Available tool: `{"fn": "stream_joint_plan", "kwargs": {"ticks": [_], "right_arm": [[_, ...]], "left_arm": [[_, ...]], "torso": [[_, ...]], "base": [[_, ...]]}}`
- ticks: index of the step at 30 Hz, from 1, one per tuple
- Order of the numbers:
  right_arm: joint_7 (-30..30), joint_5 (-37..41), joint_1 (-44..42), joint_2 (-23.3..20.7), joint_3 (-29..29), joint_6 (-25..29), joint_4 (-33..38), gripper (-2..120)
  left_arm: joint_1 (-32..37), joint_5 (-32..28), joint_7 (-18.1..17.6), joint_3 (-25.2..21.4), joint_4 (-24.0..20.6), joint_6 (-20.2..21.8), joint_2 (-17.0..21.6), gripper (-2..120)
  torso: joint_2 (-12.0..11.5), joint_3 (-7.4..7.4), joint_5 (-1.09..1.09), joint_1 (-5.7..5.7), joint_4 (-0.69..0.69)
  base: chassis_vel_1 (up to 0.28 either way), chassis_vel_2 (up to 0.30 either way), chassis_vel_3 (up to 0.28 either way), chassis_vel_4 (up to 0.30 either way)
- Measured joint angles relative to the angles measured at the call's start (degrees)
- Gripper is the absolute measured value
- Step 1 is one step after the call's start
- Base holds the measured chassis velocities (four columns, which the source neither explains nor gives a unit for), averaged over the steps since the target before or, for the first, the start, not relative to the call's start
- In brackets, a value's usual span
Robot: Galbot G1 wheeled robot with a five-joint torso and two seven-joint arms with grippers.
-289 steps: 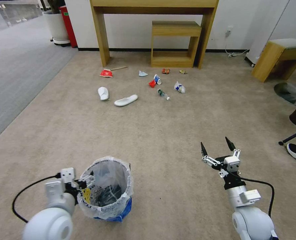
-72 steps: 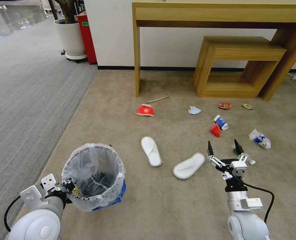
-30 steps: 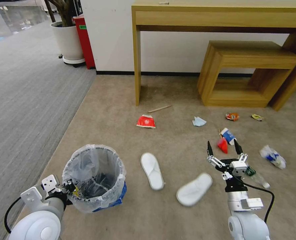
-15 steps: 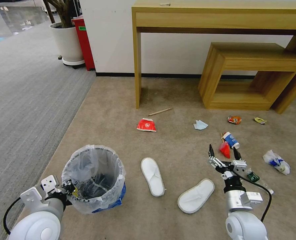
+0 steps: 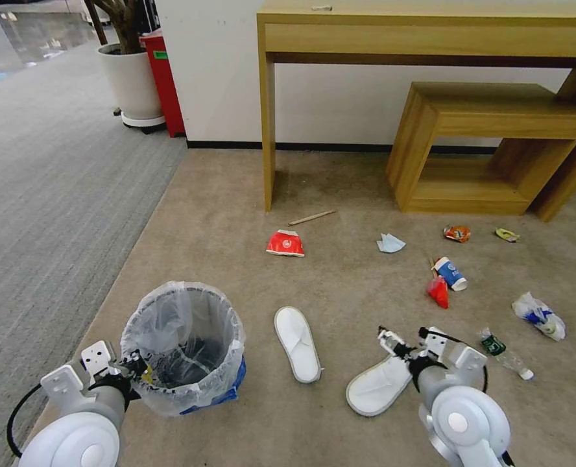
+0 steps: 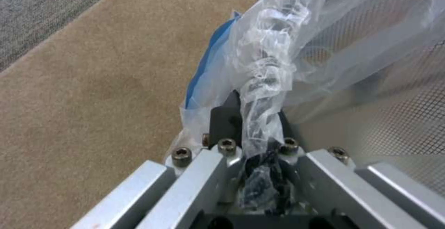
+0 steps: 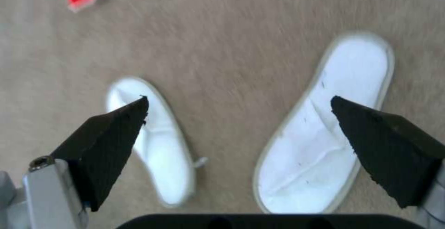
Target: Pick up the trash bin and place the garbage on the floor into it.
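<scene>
The trash bin (image 5: 183, 347) rim is clamped by left gripper (image 5: 132, 368) fingers, while right gripper (image 7: 239, 117), fingers spread, is held above two slippers (image 7: 324, 124) nr bin.

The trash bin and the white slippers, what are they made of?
The trash bin looks like blue plastic, with a see-through mesh wall in the left wrist view, lined by a thin clear plastic bag: crinkly and shiny. The left gripper pinches its rim. The slippers look like soft matte white cloth with a stitched edge, probably thin disposable fabric. The open right gripper hovers above them.
</scene>
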Motion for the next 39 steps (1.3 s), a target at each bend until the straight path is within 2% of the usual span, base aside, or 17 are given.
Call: {"fn": "stream_joint_plan", "kwargs": {"ticks": [3, 11, 23, 32, 35, 36, 38, 39], "right_arm": [[0.11, 0.85, 3.25, 0.56, -1.92, -0.03, -6.67, 100], [0.77, -0.38, 7.56, 2.58, -3.90, 0.74, -14.60, 100], [1.41, -0.96, 5.57, 1.95, -2.91, 0.65, -15.54, 100], [-1.16, -1.55, 6.96, 2.66, -2.03, 0.73, -22.91, 100], [-1.81, -1.94, 7.69, 2.91, -2.05, 1.10, -24.59, 98], [-2.38, -2.25, 8.30, 3.08, -2.08, 1.62, -25.92, 90], [-2.91, -2.43, 8.76, 3.22, -2.16, 2.01, -26.98, 82], [-2.91, -2.43, 8.76, 3.22, -2.16, 2.01, -26.98, 82]], "left_arm": [[0.28, 0.26, 0.00, -0.02, -0.04, 0.00, -0.35, 0], [0.86, 0.30, 0.05, -0.89, -0.22, 0.01, -0.54, 0], [0.52, 0.09, 0.08, -0.76, -0.19, 0.01, -0.31, 0], [0.20, 0.14, 0.10, -0.33, 0.09, 0.01, -0.31, 0], [0.20, 0.12, 0.10, -0.44, 0.19, 0.01, -0.23, 0], [0.20, 0.08, 0.10, -0.51, 0.28, 0.01, -0.21, 0], [0.26, 0.07, 0.10, -0.60, 0.32, 0.01, -0.20, 0], [0.26, 0.07, 0.10, -0.60, 0.32, 0.01, -0.20, 0]], "torso": [[0.00, 0.00, 0.01, 0.00, -0.01], [0.00, 0.01, 0.00, 0.00, 0.00], [0.00, 0.00, 0.00, 0.00, -0.01], [0.00, 0.00, 0.01, 0.00, 0.00], [0.00, 0.00, 0.01, 0.00, 0.00], [0.00, 0.00, 0.00, 0.00, 0.00], [0.00, 0.00, 0.01, 0.00, 0.00], [0.00, 0.00, 0.01, 0.00, 0.00]], "base": [[0.000, 0.000, 0.000, 0.000], [0.000, 0.000, 0.000, 0.000], [0.000, 0.000, 0.000, 0.000], [0.000, 0.000, 0.000, 0.000], [0.000, 0.000, 0.000, 0.000], [0.000, 0.000, 0.000, 0.000], [0.000, 0.000, 0.000, 0.000], [0.000, 0.000, 0.000, 0.000]]}}
